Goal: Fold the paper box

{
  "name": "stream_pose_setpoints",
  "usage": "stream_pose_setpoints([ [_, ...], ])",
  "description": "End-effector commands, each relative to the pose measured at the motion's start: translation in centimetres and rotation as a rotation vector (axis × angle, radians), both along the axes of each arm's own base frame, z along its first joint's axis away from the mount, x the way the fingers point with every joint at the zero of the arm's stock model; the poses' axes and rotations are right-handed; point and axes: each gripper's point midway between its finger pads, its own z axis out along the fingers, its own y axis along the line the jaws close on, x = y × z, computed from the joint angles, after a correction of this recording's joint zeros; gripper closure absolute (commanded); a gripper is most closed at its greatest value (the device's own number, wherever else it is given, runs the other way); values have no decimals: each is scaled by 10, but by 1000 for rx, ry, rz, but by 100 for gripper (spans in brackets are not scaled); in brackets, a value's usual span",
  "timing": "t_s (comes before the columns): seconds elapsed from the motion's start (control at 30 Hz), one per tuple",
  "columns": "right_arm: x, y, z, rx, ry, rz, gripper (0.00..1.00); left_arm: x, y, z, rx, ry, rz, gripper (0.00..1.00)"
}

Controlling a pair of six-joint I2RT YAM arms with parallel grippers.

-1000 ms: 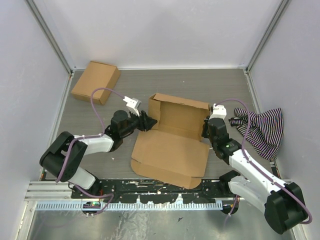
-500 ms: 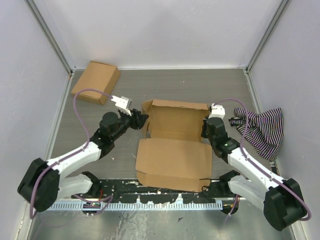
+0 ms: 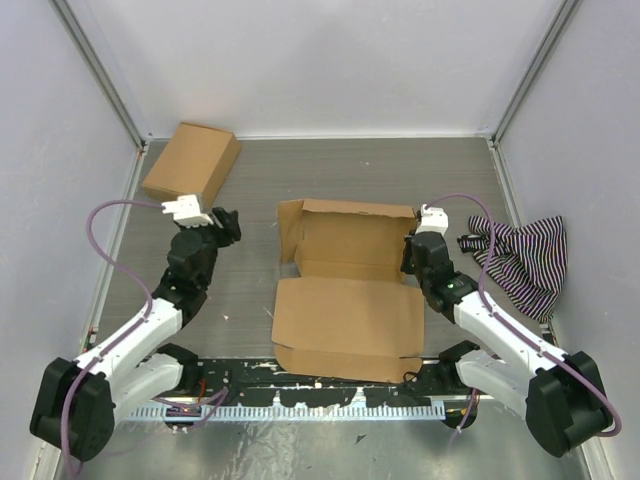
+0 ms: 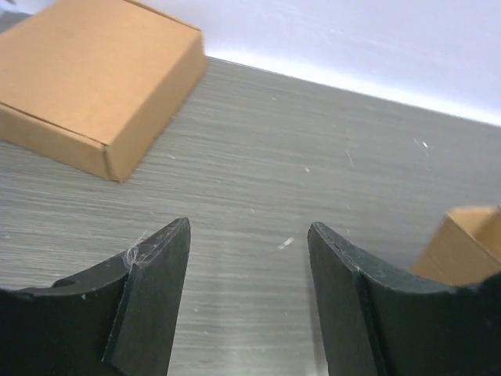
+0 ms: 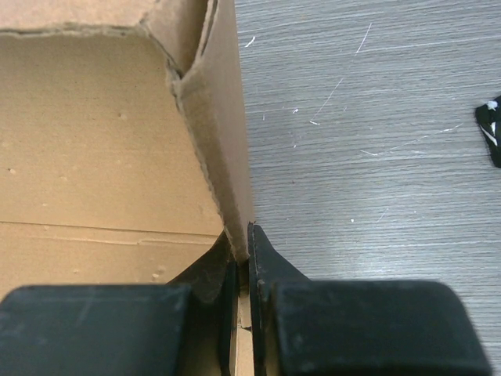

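The paper box (image 3: 345, 315) lies mid-table, brown cardboard with its back and side walls raised and the wide lid panel flat toward the arms. My right gripper (image 3: 412, 256) is shut on the box's right wall; in the right wrist view the fingertips pinch that wall (image 5: 223, 149) at its lower edge, gripper (image 5: 242, 241). My left gripper (image 3: 228, 222) is open and holds nothing, a hand's width left of the box's loose left flap (image 3: 290, 230). In the left wrist view the gripper (image 4: 249, 229) frames bare table, with a corner of the paper box (image 4: 462, 251) at the right.
A smaller closed cardboard box (image 3: 192, 163) sits at the back left, also in the left wrist view (image 4: 94, 78). A striped cloth (image 3: 520, 255) lies by the right wall. Enclosure walls ring the table, and a metal rail (image 3: 300, 410) runs along the near edge.
My left gripper let go of the box's left flap, opened wider and drew back to the left. The box has swung square to the table. The right gripper keeps its hold.
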Motion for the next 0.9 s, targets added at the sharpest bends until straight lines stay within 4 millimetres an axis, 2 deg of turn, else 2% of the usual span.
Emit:
stream_pose_setpoints([
  [0.0, 18, 9, 35, 55, -102, 5, 99, 26, 26, 29, -100, -56, 118, 31],
  [0.03, 18, 9, 35, 58, -102, 7, 99, 38, 22, 23, -92, -19, 100, 31],
  [0.07, 18, 10, 36, 60, -103, 9, 99, 51, 16, 4, -81, 45, 76, 31],
  [0.13, 19, 11, 36, 61, -104, 13, 99, 72, -4, -18, -86, 123, -3, 33],
  [0.17, 19, 12, 36, 62, -101, 18, 99, 80, -15, -23, -96, 132, -53, 34],
  [0.23, 20, 14, 37, 66, -101, 31, 99, 91, -39, -31, -138, 137, -153, 37],
  [0.33, 21, 17, 38, 71, -97, 42, 99, 95, -69, -46, -211, 163, -289, 40],
  [0.4, 22, 17, 39, 67, -97, 42, 99, 88, -83, -53, -257, 179, -368, 41],
  [0.53, 23, 15, 38, 58, -93, 41, 99, 56, -110, -51, -361, 182, -557, 42],
  [0.77, 24, 14, 38, 52, -95, 41, 99, 8, -134, -39, -561, 184, -755, 43],
  [0.87, 25, 13, 39, 51, -97, 40, 99, -8, -145, -41, -597, 209, -815, 43],
])
